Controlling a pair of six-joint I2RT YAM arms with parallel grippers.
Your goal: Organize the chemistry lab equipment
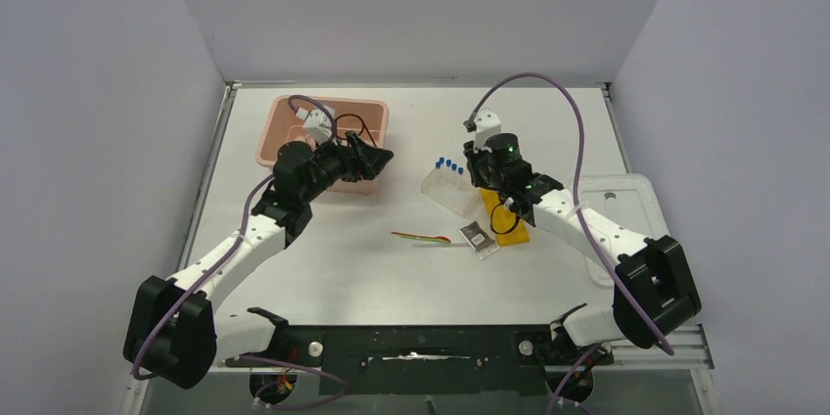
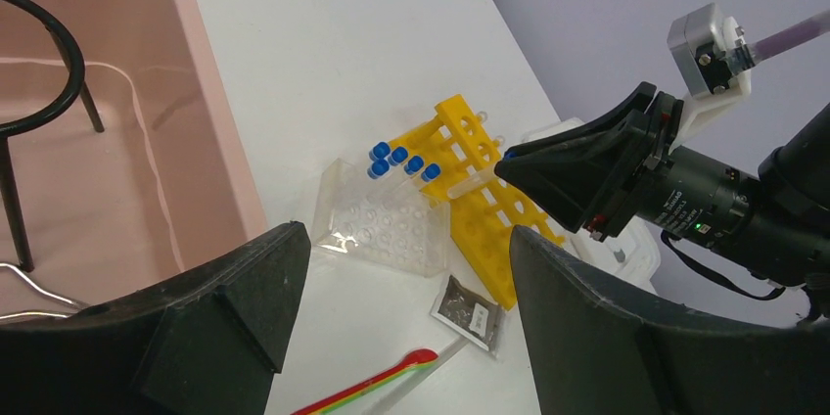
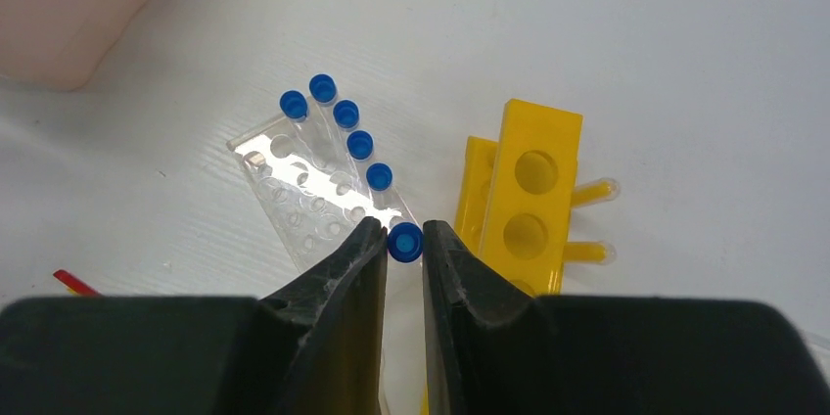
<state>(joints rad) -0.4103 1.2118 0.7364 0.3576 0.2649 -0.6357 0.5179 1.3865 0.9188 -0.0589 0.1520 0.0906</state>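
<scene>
Blue-capped clear tube [image 3: 404, 243] sits pinched between the narrow jaws of the right gripper [image 3: 403, 231] at the clear tube rack [image 3: 303, 202], while the left gripper [image 2: 401, 244] holds its jaws wide beside the pink tub [image 2: 210, 92].

Top camera looks down from high behind; each wrist camera peers close past its own jaws. All share the clear tube rack [image 3: 294, 195] before the right gripper [image 3: 403, 236].

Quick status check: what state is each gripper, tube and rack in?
left gripper: open, empty
right gripper: shut on blue-capped tube
clear tube rack: holding five capped tubes
yellow holed rack: lying on its side
black wire ring: standing inside pink tub
</scene>
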